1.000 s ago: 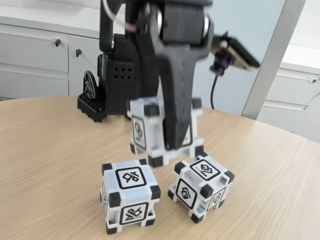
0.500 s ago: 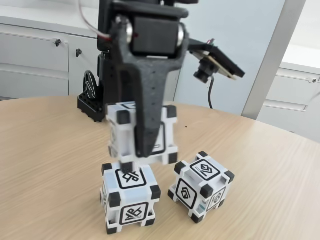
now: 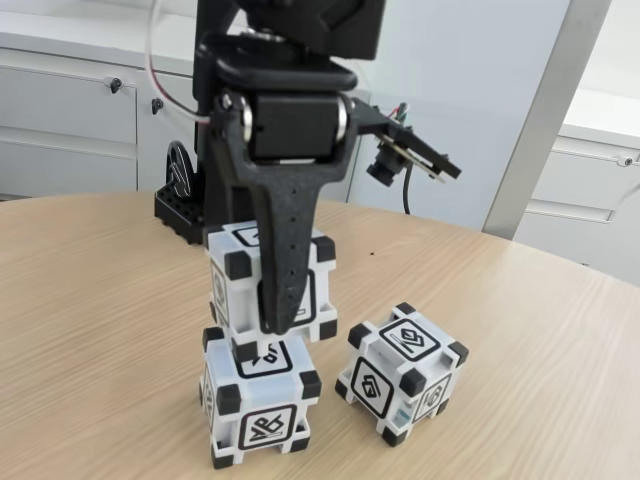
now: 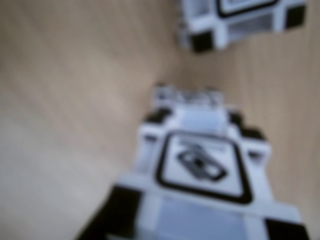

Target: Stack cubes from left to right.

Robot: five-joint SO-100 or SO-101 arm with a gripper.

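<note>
Fixed view: black gripper (image 3: 285, 325) pointing straight down, clamped on the top cube (image 3: 268, 283), one long black finger (image 3: 290, 250) running down the cube's front face. Top cube sitting on, or a hair above, the bottom cube (image 3: 258, 405) (contact line hidden behind the fingertip; cannot tell whether fully touching). Top cube set slightly back and to the right of the bottom one, so not squarely aligned; both roughly upright. Bottom cube resting on the wooden table (image 3: 100, 330), near the lower edge of the picture, black-framed glyph showing on its front face and another partly on its top.

Third cube (image 3: 402, 372) alone on the table just to the right of the stack, apart from it, turned so a corner faces the camera, glyphs visible on its top and two side faces.

Small camera (image 3: 385, 165) on a bracket jutting from the right side of the wrist, lens angled downward. Arm base (image 3: 190, 205) behind the stack, at the table's far side. Grey cabinets (image 3: 70, 120) with knobs along the back wall.

Wrist view (heavily blurred): one cube (image 4: 200, 170) close under the lens, glyph face up, black corners just readable; another cube (image 4: 240, 20) at the upper right edge, well apart across bare wood grain. Which cube is which, not sure at this blur.
</note>
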